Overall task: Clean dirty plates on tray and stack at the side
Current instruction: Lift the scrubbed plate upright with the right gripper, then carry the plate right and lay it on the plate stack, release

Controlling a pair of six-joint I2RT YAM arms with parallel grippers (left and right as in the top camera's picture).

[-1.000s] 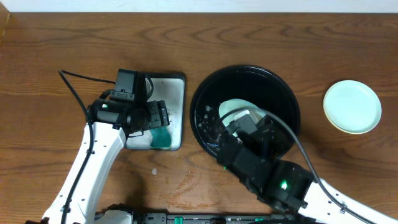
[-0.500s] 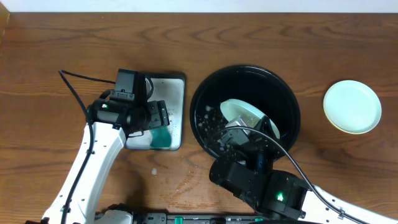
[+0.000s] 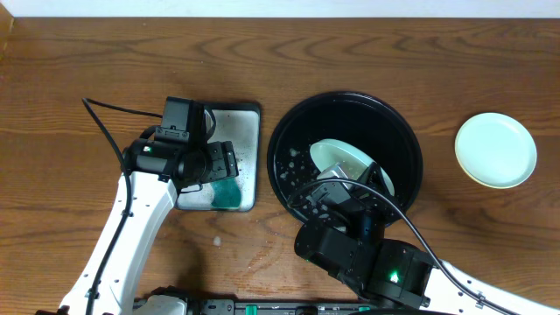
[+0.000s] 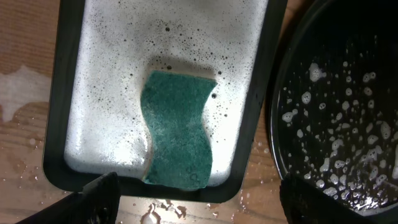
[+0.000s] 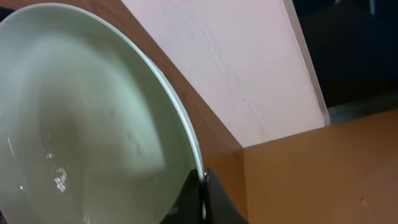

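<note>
Right gripper [image 5: 203,184] pulled back w/ smooth round plate [image 5: 81,124] pinched by its thin rim. Left gripper [image 4: 199,191] gapes wide over fuzzy green sponge [image 4: 177,134].

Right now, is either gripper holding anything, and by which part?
The right gripper pinches a pale green plate by its rim, tilted over the black tray. The left gripper is open and empty, over the sponge.

A brown wooden table [image 3: 87,70] is seen from above; a rectangular silver-grey metal tray [image 3: 248,131] is set left of centre; a round black tray [image 3: 350,115] is placed just beside it; a pale green plate [image 3: 495,150] is laid well apart, towards the right edge; water [image 4: 18,93] is spilled on the wood around the metal tray.
</note>
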